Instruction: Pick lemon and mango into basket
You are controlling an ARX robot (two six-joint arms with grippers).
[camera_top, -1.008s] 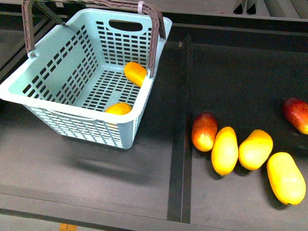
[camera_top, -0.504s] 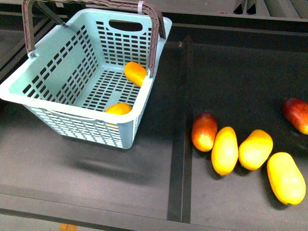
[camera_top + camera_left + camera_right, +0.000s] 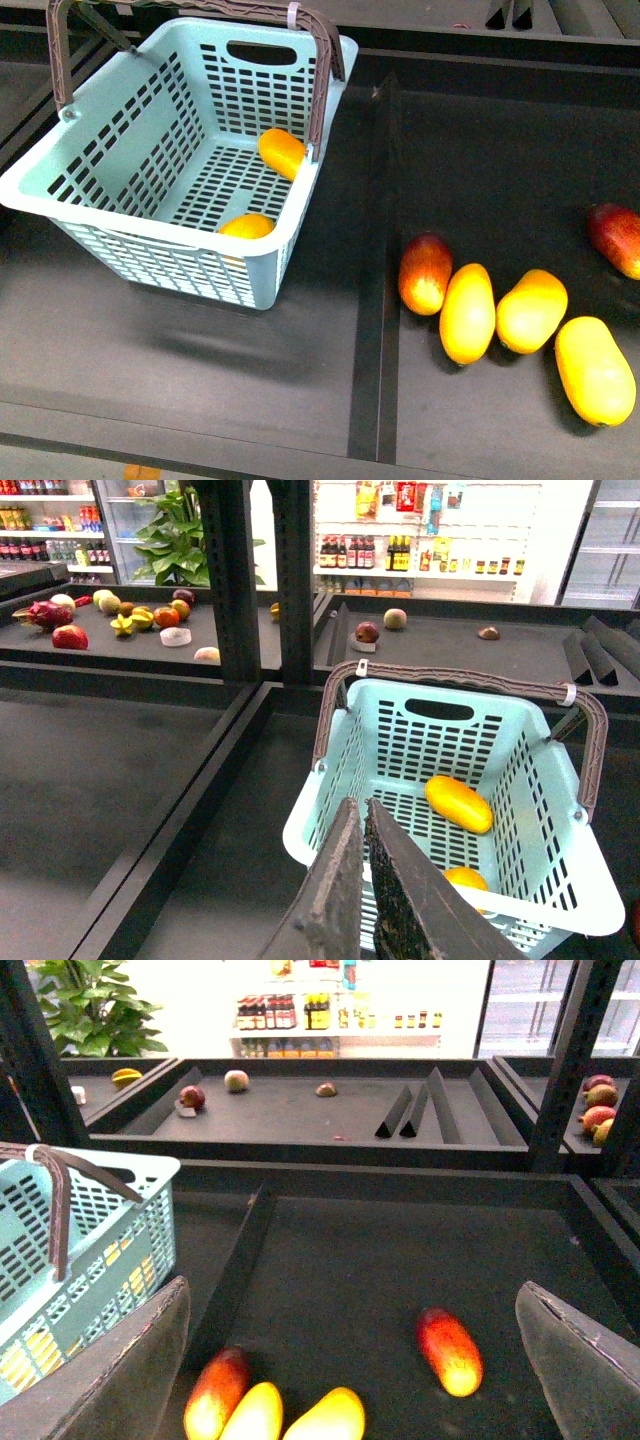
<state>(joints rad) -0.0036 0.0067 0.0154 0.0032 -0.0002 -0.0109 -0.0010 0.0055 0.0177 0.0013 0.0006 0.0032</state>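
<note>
The aqua basket [image 3: 130,218] with a brown handle stands at the left of the front view. On its floor lie the oblong orange mango [image 3: 281,152] and, by the near wall, the lemon [image 3: 246,226], partly hidden by the rim. Neither gripper shows in the front view. In the left wrist view my left gripper [image 3: 362,806] is shut on nothing, hanging above the basket [image 3: 345,750] near its rim, with the mango [image 3: 458,803] and lemon [image 3: 466,879] inside. My right gripper [image 3: 352,1285] is open and empty above the right tray.
A raised black divider [image 3: 380,260] separates the basket's tray from the right tray. There lie three yellow mangoes [image 3: 531,310] in a row, a red-blushed mango [image 3: 425,272] beside them and another red one [image 3: 617,238] at the right edge. Shop shelves stand behind.
</note>
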